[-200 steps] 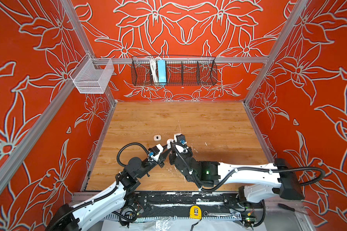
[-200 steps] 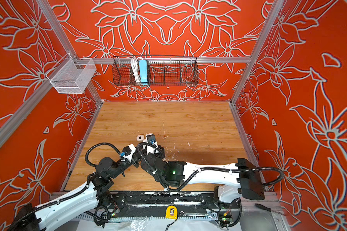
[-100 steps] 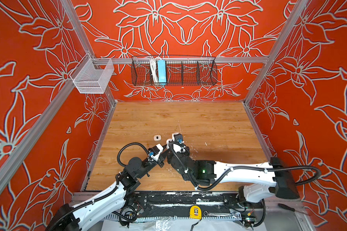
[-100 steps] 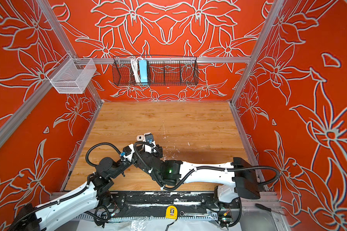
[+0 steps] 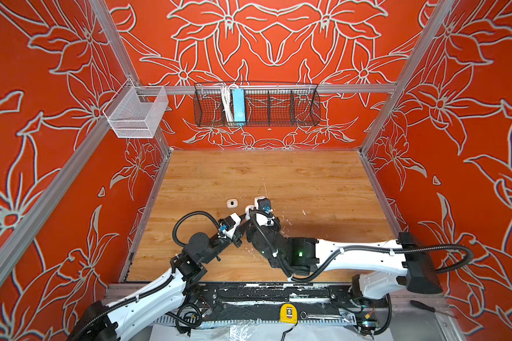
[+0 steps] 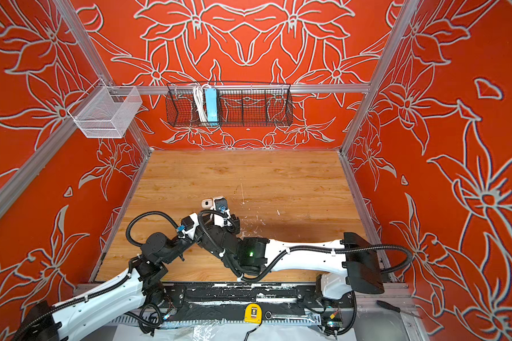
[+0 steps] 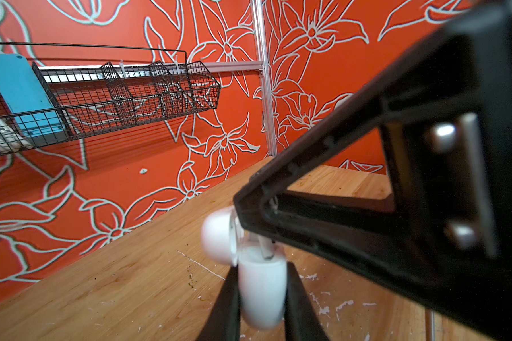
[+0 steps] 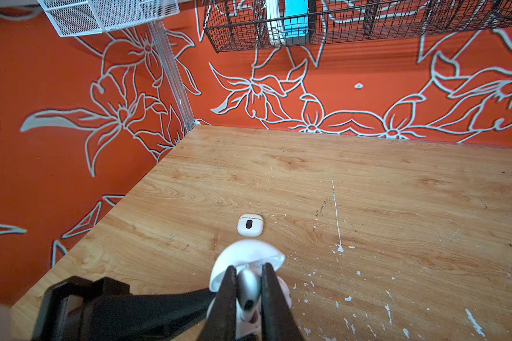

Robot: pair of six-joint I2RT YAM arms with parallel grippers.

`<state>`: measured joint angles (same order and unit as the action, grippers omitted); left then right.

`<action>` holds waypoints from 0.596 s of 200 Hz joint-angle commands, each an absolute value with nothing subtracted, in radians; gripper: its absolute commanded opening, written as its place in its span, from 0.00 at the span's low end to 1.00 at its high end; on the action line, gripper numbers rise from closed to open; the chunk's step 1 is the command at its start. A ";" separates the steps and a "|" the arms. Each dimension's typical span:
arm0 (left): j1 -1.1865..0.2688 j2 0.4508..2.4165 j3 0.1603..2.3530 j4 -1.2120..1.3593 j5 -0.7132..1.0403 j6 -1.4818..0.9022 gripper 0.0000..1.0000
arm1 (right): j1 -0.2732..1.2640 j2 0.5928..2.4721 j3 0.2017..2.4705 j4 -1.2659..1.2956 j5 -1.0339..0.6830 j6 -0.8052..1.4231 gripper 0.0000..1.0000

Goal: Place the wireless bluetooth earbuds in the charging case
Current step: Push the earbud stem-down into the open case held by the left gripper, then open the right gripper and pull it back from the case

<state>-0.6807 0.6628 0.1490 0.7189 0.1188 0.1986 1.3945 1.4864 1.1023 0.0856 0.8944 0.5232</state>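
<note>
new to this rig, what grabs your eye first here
The red walls with white flower outlines dominate. Near the wooden table's middle, the left gripper clamps an open round white plastic charging case while the right gripper pinches a tiny white earbud at its opening.

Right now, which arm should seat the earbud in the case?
Right. The right tool is shut on an earbud, poised right at the open case. The left tool is shut on the case's base, so it looks better used to steady it.
</note>
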 commanded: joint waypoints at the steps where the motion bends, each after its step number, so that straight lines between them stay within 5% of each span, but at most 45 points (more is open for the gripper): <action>1: -0.680 0.647 0.161 0.828 0.130 0.207 0.00 | 1.434 1.496 1.080 0.087 0.822 0.529 0.13; 53: -0.681 0.641 0.159 0.830 0.132 0.204 0.00 | 1.443 1.470 1.056 0.125 0.830 0.501 0.37; 119: -0.680 0.642 0.159 0.830 0.135 0.202 0.00 | 1.466 1.358 1.014 0.127 0.890 0.447 0.53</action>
<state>-0.6807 0.6537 0.1482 0.7662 0.1261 0.1982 1.4471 1.4303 1.0409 0.1387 0.8742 0.4728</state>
